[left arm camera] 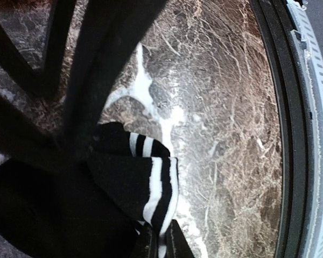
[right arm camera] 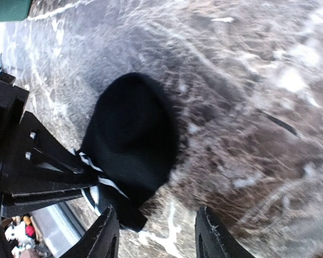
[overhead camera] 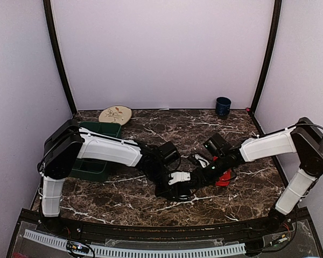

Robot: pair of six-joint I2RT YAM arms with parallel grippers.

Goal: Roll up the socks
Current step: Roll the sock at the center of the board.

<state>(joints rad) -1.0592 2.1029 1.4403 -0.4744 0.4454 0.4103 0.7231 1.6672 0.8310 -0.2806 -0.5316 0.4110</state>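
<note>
The black sock (left arm camera: 124,183) with a white-striped cuff lies bunched on the marble table, near the front centre in the top view (overhead camera: 178,192). My left gripper (left arm camera: 161,244) is shut on its striped cuff. My right gripper (right arm camera: 159,236) is open just above the table, next to the sock's striped cuff end, touching nothing. In the top view the two grippers meet over the sock, left (overhead camera: 172,188) and right (overhead camera: 198,179). The red sock (overhead camera: 224,177) lies just right of them, partly hidden by the right arm.
A green bin (overhead camera: 99,156) stands at the left under the left arm. A round patterned plate (overhead camera: 115,114) and a dark blue cup (overhead camera: 223,106) stand at the back wall. The table's black front rail (left arm camera: 290,134) runs close to the sock.
</note>
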